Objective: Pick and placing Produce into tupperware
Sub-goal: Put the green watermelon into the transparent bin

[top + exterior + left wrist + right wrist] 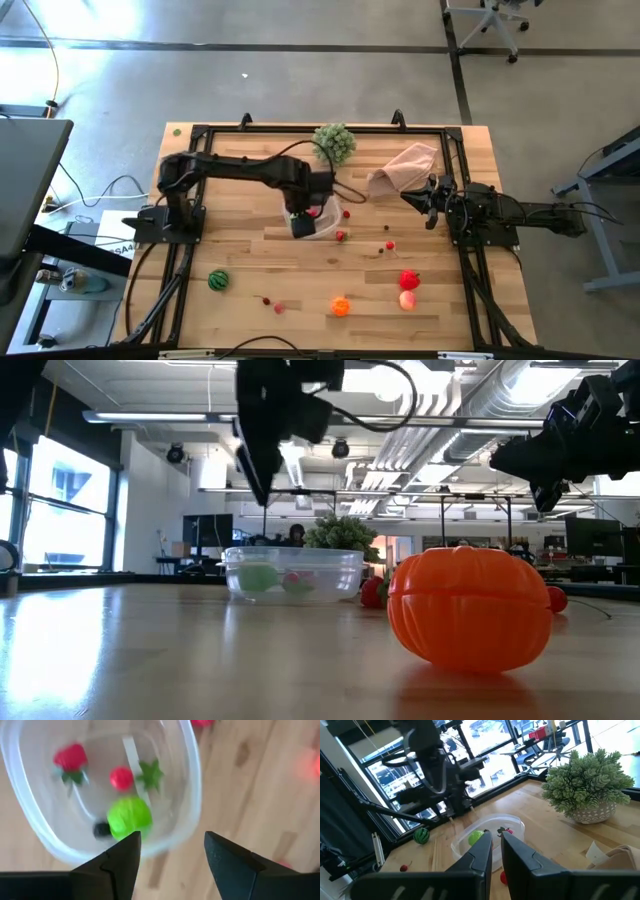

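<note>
Fingers of my left gripper [170, 852] hang parted and empty just above the tupperware [187, 785], where a light green piece [129, 816] and red berries [121, 777] lie. Farther off, my right gripper [432, 205] waits clenched beside the pinkish cloth [405, 168].

— What couldn't you make out from above?
— The left arm covered most of the tupperware [322, 218], so you couldn't see its contents there.
— And the wrist camera?
— The tupperware's rim ran off the frame, and a small dark thing [101, 829] beside the light green piece [128, 816] was too blurred to name.
</note>
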You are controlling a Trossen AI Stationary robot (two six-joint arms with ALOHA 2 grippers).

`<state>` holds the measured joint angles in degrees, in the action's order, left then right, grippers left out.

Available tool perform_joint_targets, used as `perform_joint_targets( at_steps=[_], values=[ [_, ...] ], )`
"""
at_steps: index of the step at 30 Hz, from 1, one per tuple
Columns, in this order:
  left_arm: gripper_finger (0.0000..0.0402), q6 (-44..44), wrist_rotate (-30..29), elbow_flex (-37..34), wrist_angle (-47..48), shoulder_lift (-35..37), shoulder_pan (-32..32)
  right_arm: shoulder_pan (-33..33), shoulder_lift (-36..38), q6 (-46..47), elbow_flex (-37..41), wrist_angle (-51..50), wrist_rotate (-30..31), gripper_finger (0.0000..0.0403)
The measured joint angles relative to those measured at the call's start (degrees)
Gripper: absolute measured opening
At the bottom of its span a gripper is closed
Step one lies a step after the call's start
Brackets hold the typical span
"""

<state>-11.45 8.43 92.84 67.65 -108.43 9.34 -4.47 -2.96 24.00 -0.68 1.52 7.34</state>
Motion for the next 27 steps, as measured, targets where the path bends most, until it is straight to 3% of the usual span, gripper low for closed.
perform_joint_targets(
  at_steps=[6, 13, 16, 20, 27],
  values=[
    [0.0184, -5.9, -3.3, -5.9, 0.8, 6.7, -7.3, 0.0, 0.0, 0.0, 0.0, 0.0, 0.0, 0.003],
    [0.0178, -13.6, -9.2, -22.3, -6.8, 18.1, -20.8, 0.0, 0.0, 0.0, 0.0, 0.0, 0.0, 0.003],
    [0.0179, -23.1, -12.5, -28.8, -10.1, 21.8, -26.7, 0.0, 0.0, 0.0, 0.0, 0.0, 0.0, 0.003],
    [0.0177, -35.5, -12.7, -34.0, -14.2, 24.1, -32.9, 0.0, 0.0, 0.0, 0.0, 0.0, 0.0, 0.003],
    [0.0177, -53.4, -13.4, -35.2, -10.7, 25.3, -39.3, 0.0, 0.0, 0.0, 0.0, 0.0, 0.0, 0.003]
  ],
)
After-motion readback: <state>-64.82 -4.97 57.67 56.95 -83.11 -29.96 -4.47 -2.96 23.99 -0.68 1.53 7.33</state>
